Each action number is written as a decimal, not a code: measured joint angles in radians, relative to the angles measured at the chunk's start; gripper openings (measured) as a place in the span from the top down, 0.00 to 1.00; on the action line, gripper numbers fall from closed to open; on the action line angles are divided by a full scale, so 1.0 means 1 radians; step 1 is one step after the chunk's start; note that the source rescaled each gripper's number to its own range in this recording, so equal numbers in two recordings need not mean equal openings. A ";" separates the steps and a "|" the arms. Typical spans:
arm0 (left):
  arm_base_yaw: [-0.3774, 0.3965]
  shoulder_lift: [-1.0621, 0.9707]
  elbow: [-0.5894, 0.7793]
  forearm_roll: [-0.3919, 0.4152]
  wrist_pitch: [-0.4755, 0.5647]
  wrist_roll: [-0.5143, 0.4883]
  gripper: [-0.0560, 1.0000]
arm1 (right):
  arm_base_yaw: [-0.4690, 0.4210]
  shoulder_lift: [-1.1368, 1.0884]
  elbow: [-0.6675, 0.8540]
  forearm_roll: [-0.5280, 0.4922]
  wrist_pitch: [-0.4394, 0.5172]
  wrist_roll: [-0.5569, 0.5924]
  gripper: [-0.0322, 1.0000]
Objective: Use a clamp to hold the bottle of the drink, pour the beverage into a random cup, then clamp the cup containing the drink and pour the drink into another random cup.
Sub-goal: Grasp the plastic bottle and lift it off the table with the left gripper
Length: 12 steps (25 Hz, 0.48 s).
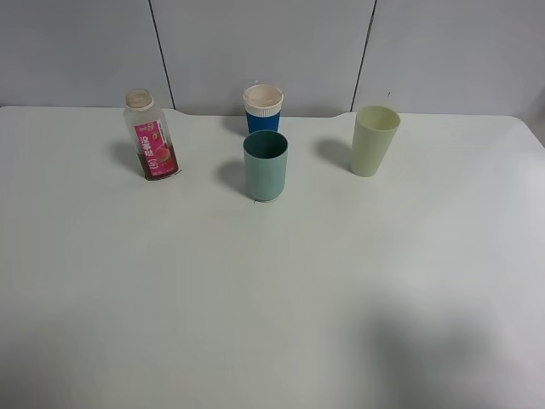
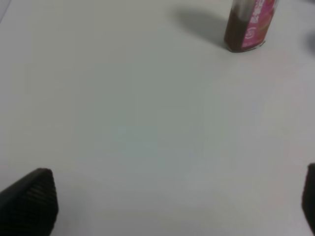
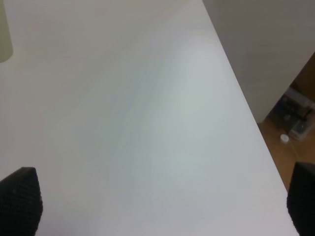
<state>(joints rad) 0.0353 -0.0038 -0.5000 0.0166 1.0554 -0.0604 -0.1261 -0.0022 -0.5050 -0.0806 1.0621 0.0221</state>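
The bottle [image 1: 151, 136] is clear glossy plastic with a shiny label; the teal cup [image 1: 266, 166] is matt plastic, the pale green tumbler [image 1: 374, 141] translucent plastic. The bench [image 1: 272, 298] is smooth and matt; the left fingers [image 2: 32, 199] are black, cross-hatched.

Left wrist: bottle [image 2: 248, 24] upper part cut off, label blurred. Right wrist: pale green cup [image 3: 4, 34] just an edge sliver; floor clutter [image 3: 295, 118] too small to identify. Exterior: blue cup [image 1: 263, 109] base hidden behind teal cup [image 1: 266, 166].

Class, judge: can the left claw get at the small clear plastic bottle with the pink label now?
Probably yes: the open left claw faces the bottle, with only bare white table between.
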 joint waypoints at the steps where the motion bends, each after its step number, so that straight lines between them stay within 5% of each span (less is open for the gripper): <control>1: 0.000 0.003 0.000 0.004 0.000 -0.004 0.00 | 0.000 0.000 0.000 0.000 0.000 0.000 0.00; 12: 0.000 0.191 -0.123 0.008 -0.092 -0.010 0.00 | 0.000 0.000 0.000 0.000 0.000 0.000 0.00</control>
<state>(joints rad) 0.0353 0.1874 -0.6232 0.0248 0.9632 -0.0707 -0.1261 -0.0022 -0.5050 -0.0806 1.0621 0.0221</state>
